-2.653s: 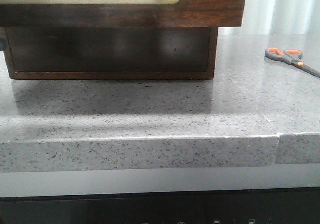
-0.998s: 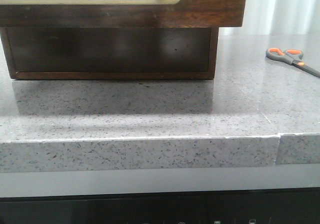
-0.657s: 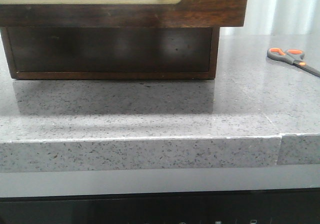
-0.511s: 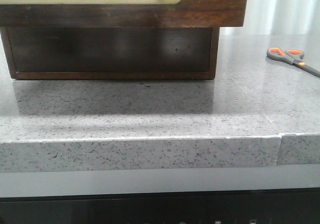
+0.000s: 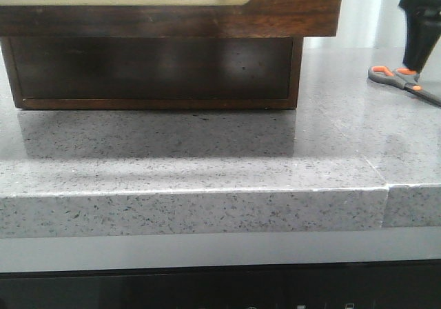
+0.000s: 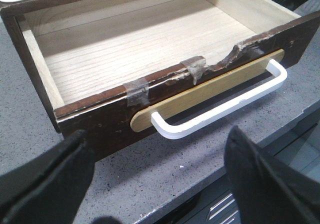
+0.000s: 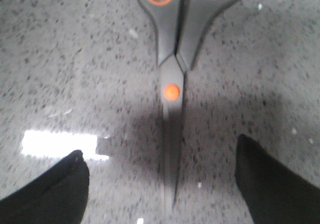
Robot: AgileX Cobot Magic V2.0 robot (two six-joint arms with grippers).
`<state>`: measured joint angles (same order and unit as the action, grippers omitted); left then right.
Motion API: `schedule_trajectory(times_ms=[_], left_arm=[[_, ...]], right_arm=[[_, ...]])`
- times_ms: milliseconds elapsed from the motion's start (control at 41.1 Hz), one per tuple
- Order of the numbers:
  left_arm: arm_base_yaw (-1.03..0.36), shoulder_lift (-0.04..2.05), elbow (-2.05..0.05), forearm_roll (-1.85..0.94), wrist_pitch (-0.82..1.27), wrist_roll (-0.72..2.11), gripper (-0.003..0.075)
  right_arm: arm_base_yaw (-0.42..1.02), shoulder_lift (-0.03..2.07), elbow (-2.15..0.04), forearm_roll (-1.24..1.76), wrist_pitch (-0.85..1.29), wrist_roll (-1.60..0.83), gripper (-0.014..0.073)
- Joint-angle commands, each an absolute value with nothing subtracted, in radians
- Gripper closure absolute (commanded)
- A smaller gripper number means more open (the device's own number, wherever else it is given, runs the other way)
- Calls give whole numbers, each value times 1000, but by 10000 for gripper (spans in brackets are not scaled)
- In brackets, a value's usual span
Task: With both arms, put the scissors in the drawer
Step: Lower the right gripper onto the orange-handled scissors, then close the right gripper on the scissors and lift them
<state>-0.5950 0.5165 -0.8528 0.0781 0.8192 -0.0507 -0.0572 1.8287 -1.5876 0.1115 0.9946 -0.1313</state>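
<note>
the scissors (image 5: pixel 403 81) lay flat and closed on the speckled grey stone table (image 5: pixel 207 157), far to the right and well apart from the cabinet. their long axis ran slantwise, handles toward the cabinet side and the dark blades trailing off toward the right edge of the front view. in the right wrist view the blades (image 7: pixel 171 149) pointed down between the two black fingers, grey handles with orange-lined loops and an orange pivot farther out. the right claw (image 7: pixel 162 184) hung spread wide above them, touching nothing. the drawer (image 6: pixel 150 59), dark reddish-brown outside and pale bare wood inside, stood pulled out, its chipped front edge patched with tape, a white bar handle (image 6: pixel 220 106) on a tan plate. the left claw (image 6: pixel 155 184) sat open just before that handle, gripping nothing.
</note>
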Motion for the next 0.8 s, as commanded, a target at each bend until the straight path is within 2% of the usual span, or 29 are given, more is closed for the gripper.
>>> schedule_trajectory(times_ms=[0, 243, 438, 681, 779], left_arm=[[-603, 523, -889, 77, 737, -62, 185], [-603, 523, -889, 77, 737, -62, 185], [-603, 523, -889, 77, 737, -62, 185], [-603, 523, -889, 77, 737, -62, 185], [-603, 523, -889, 77, 737, -62, 185]], right_arm=[[-57, 1832, -1662, 121, 984, -149, -12], [-57, 1916, -1707, 118, 980, -149, 148], [-57, 1934, -1709, 115, 983, -159, 223], [-57, 1934, -1709, 113, 990, -160, 463], [-57, 1934, -1709, 113, 990, -160, 482]])
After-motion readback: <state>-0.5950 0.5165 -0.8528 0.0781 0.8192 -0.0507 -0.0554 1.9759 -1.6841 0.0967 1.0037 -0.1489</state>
